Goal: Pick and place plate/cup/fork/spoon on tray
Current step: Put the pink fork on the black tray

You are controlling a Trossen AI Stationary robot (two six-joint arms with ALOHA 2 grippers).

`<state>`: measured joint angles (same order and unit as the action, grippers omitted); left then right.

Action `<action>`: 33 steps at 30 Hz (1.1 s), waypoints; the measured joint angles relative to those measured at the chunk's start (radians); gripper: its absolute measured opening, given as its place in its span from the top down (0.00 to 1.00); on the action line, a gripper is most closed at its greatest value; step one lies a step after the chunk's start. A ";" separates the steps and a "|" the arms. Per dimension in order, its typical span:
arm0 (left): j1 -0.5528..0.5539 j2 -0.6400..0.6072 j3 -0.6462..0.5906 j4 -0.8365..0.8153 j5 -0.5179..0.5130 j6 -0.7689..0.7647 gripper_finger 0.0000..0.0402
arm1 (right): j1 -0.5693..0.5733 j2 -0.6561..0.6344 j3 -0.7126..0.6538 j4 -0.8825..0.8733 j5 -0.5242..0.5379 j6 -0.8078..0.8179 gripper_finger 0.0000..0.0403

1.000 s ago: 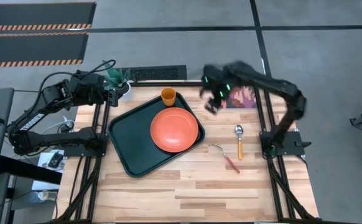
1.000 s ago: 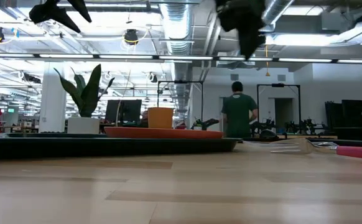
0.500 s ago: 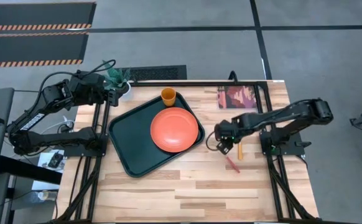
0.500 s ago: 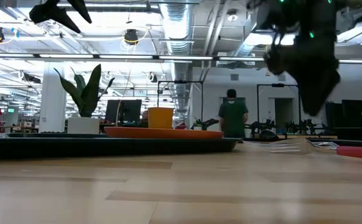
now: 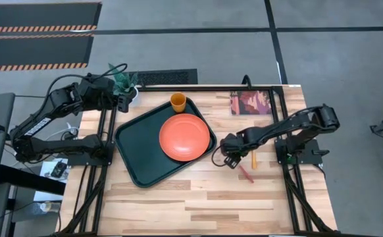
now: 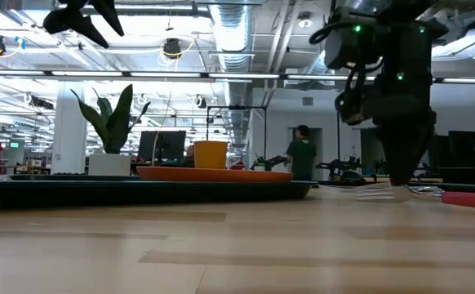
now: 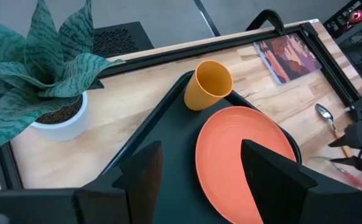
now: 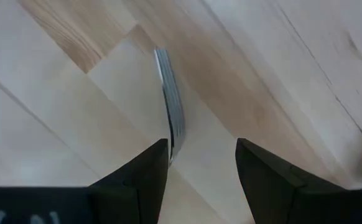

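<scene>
- No readable writing is being shown on any item.
- The right pincer (image 5: pixel 226 158) is being held low over the fork (image 5: pixel 241 169), its fingers (image 8: pixel 140 180) spread wide with the prongs lying ahead of the left one.
- The spoon (image 5: pixel 253 149) is lying just beside, on the wooden counter (image 5: pixel 198 197).
- The plate (image 5: pixel 184 136) and cup (image 5: pixel 178 101) are being carried by the tray (image 5: pixel 135 141).
- The left pincer (image 7: pixel 196 180) is being held open near a potted plant (image 7: pixel 41 68).
- A person (image 6: pixel 302 157) is being seen in the room behind.
</scene>
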<state>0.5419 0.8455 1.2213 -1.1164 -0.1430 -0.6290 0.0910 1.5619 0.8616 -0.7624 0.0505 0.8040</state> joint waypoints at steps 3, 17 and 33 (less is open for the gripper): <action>0.000 0.001 0.000 -0.001 0.004 -0.001 0.49 | -0.001 0.026 0.000 0.012 -0.002 -0.023 0.48; 0.000 0.000 0.000 -0.001 0.006 0.001 0.49 | -0.008 0.064 0.003 0.034 -0.037 -0.046 0.97; 0.000 -0.002 0.000 0.000 0.007 0.019 0.49 | -0.279 -0.303 0.135 0.346 -0.138 -0.131 0.99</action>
<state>0.5419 0.8436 1.2213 -1.1168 -0.1356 -0.6098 -0.1883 1.2586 0.9962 -0.4167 -0.0874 0.6732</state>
